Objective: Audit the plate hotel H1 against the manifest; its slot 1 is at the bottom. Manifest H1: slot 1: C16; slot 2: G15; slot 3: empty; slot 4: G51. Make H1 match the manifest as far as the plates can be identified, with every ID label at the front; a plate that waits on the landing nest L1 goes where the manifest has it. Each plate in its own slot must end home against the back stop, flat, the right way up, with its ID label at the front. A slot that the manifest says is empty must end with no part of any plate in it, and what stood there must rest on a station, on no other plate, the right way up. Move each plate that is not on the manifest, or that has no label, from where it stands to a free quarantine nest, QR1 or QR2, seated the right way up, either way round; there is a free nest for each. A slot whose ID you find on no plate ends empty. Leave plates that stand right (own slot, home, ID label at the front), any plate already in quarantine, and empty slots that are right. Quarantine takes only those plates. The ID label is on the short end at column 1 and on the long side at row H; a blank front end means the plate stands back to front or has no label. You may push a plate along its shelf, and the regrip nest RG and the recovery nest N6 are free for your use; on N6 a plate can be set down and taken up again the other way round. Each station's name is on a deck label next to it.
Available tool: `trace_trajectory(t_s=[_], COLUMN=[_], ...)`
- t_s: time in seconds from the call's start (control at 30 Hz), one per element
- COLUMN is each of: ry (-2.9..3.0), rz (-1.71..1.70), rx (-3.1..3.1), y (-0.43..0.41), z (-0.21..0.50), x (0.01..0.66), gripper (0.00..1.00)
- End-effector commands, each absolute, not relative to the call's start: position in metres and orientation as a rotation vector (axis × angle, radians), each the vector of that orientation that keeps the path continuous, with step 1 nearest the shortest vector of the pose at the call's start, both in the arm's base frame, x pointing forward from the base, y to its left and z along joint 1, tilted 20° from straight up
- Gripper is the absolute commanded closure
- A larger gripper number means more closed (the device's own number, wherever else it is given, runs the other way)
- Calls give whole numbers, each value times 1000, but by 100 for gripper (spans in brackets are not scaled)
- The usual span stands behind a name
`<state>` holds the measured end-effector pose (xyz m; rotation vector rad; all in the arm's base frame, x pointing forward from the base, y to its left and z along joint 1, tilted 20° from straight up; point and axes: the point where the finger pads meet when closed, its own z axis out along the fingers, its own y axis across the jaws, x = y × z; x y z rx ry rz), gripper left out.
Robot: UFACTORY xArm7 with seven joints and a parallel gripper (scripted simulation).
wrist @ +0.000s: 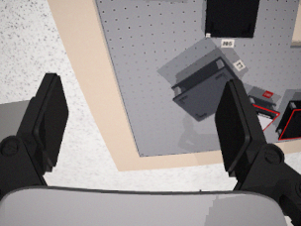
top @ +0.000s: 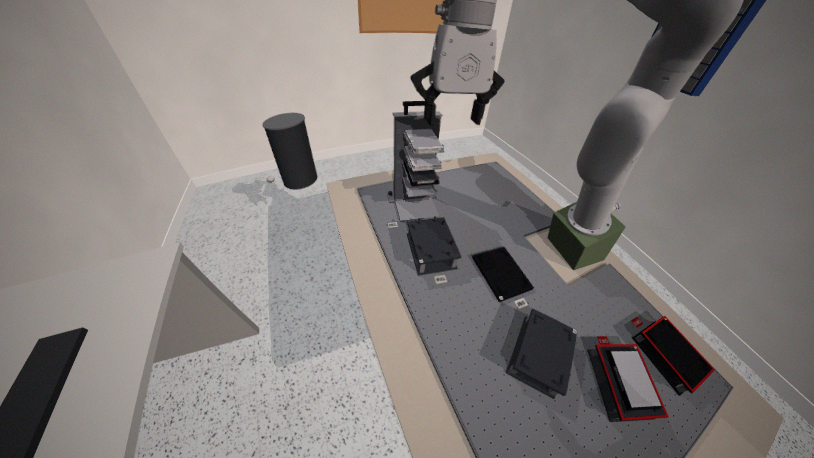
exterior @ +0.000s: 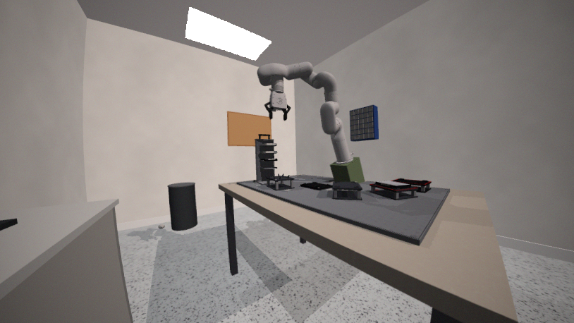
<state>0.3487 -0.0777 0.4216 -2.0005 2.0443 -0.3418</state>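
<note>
Nearest you, one red-rimmed nest (top: 604, 380) holds a pale plate (top: 630, 377) and the other nest (top: 696, 387) is empty, so quarantine looks used. Farther back, the hotel (top: 400, 153) shows several plates with unreadable labels, so judge the audit unfinished; above it the gripper (top: 452, 109) hangs fully open, holding nothing.

A tan wooden table (exterior: 461, 257) on dark legs carries a grey perforated deck plate (top: 455, 341) and the arm's green block pedestal (top: 586, 259). On the deck stand a tall dark plate hotel (top: 400, 148), two dark raised nests (top: 432, 244) (top: 543, 350), a flat black plate (top: 502, 272) and two red-rimmed nests (top: 604, 381) (top: 691, 387).
</note>
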Motion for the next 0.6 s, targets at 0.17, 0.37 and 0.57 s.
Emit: trace_trajectory(t_s=[0.17,0.37,0.57], ry=[2043,2043,2043], rz=[-347,-347,-346], rx=[-1999,-1999,-1999], y=[-49,-30,-13], z=[423,422,422], x=[347,346,345], gripper=[0,0,0])
